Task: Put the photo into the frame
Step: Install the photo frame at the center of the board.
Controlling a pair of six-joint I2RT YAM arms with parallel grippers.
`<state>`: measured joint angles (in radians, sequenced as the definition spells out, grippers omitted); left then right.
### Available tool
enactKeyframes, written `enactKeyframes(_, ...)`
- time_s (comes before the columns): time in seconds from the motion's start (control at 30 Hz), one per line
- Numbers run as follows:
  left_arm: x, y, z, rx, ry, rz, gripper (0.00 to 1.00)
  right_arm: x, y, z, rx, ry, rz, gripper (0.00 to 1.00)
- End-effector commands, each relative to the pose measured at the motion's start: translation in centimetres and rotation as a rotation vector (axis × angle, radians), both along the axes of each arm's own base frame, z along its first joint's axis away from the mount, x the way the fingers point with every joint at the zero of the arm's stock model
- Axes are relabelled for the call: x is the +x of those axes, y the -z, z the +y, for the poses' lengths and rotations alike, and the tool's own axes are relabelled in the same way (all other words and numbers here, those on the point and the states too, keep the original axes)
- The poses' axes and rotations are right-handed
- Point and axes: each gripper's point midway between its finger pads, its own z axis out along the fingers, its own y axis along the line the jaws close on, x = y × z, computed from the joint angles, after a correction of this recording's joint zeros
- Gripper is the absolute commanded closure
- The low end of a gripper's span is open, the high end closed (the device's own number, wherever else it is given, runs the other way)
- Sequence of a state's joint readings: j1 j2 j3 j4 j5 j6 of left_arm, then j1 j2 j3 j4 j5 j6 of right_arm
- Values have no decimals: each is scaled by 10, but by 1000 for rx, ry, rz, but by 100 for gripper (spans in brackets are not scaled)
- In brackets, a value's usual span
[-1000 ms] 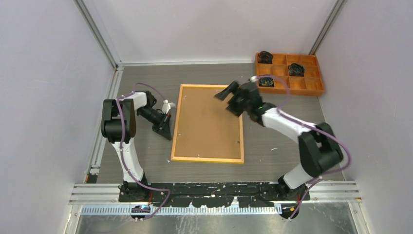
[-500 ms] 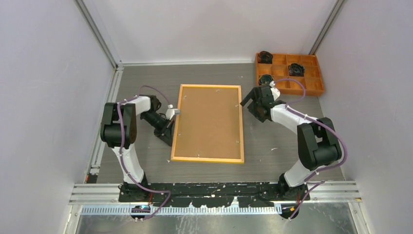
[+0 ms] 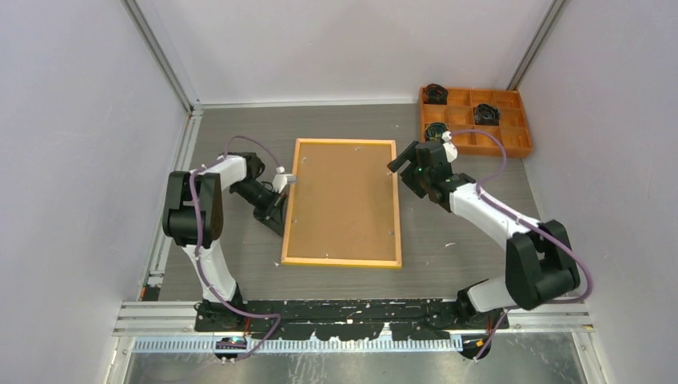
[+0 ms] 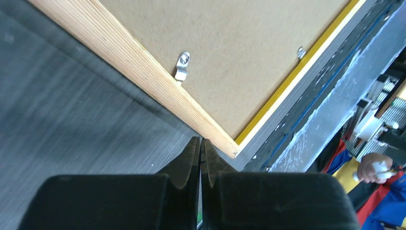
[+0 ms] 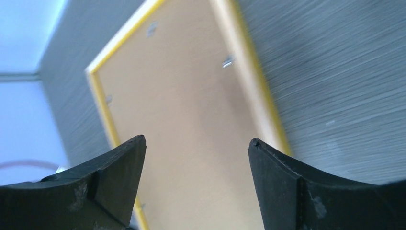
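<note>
The frame (image 3: 340,262) lies face down in the middle of the table, its light wood back up and a thin yellow border round it. A brown backing board (image 3: 344,200) fills it, with small metal clips (image 4: 182,64) at the rails. The photo is hidden. My left gripper (image 3: 280,226) is shut and empty, low on the table, its tips (image 4: 200,140) against the frame's left rail (image 4: 143,72) near the near corner. My right gripper (image 3: 400,164) is open and empty, held over the frame's far right edge; the board (image 5: 182,96) and right rail (image 5: 253,81) show between its fingers.
An orange compartment tray (image 3: 488,150) with several small black items stands at the far right. Grey walls close in the table on both sides and at the back. The arm bases and a metal rail run along the near edge.
My right gripper swung off the frame's upper right to beside it, then back to its right edge. My left gripper stayed at the frame's left rail.
</note>
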<state>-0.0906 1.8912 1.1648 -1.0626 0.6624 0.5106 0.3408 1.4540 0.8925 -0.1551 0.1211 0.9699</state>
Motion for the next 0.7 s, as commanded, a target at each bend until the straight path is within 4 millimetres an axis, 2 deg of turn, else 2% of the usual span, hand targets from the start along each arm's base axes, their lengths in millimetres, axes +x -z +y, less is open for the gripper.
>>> enactKeyframes(0.0,34,-23,-3,-92,-66,-62,94,-19,-43,57,105,-43,-127,19)
enactKeyframes(0.07,45,-21,-7,-139,-104,-11,89,-32,-43,100,154,-117,-124,19)
enactKeyframes(0.17,50,-11,-8,-140,-128,28,88,-50,-32,164,236,-233,-92,19)
enactKeyframes(0.33,48,-6,-8,-142,-129,34,89,-70,-3,246,322,-370,-18,24)
enactKeyframes(0.37,48,-6,-8,-141,-127,33,90,-73,8,259,325,-390,3,25)
enactKeyframes(0.43,47,-5,-8,-142,-125,37,91,-79,12,284,356,-433,23,29)
enactKeyframes(0.5,47,-5,-8,-145,-125,39,92,-84,20,301,369,-465,47,31)
enactKeyframes(0.67,44,-3,-9,-148,-125,45,94,-89,36,320,381,-491,96,34)
